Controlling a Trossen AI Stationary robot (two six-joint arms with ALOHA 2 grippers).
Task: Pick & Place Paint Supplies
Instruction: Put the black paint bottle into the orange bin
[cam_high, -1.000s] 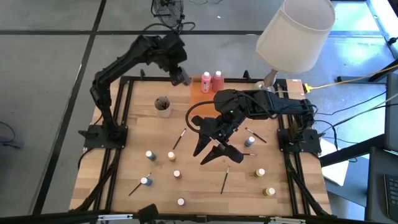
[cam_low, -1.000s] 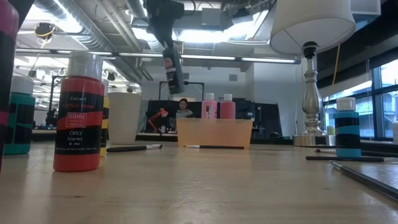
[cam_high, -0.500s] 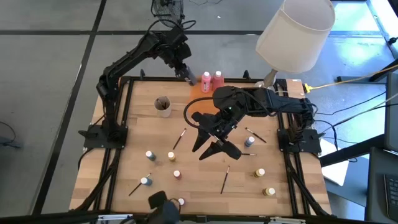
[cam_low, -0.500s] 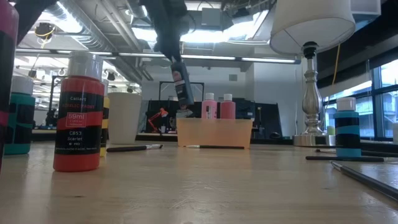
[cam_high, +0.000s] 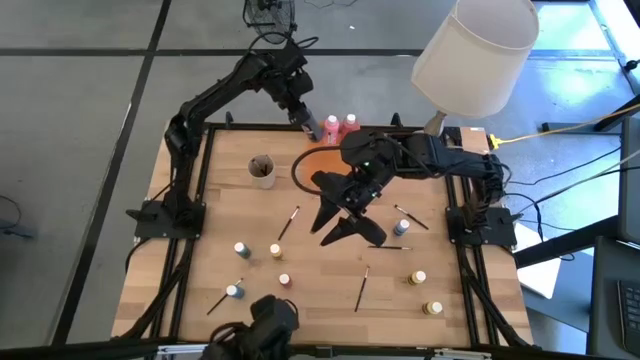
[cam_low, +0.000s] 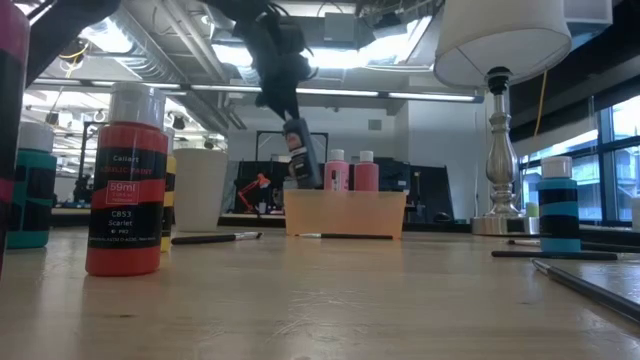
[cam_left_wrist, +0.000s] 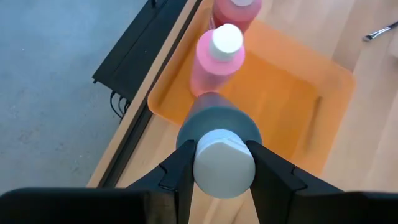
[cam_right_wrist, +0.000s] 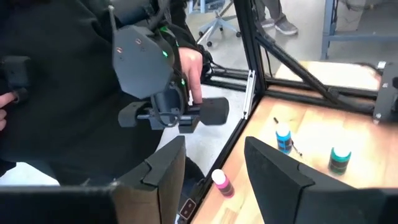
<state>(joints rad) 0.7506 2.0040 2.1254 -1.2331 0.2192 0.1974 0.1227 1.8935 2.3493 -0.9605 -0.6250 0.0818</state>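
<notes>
The left pincer (cam_high: 311, 126) has come down from high above the counter's (cam_high: 320, 300) far edge and now hangs over the far left corner of the orange tray (cam_left_wrist: 292, 93), clamped on the white cap of a dark squeeze bottle (cam_low: 300, 155) that dangles tilted just above the tray's rim. Two pink bottles (cam_high: 340, 127) stand upright in the tray right beside it, the nearer one almost touching the carried bottle. The right pincer (cam_high: 345, 222) has drifted a little toward the tray and hovers over the middle of the counter with its fingers apart and nothing between them. Around it lie thin brushes (cam_high: 288, 222) and small white-capped paint pots (cam_high: 241, 249), scattered toward the front edge; a grey cup (cam_high: 262, 170) sits near the far left corner, and a lamp (cam_high: 472, 60) leans over the far right corner. A person's hand (cam_right_wrist: 191, 68) shows beyond the front edge.
</notes>
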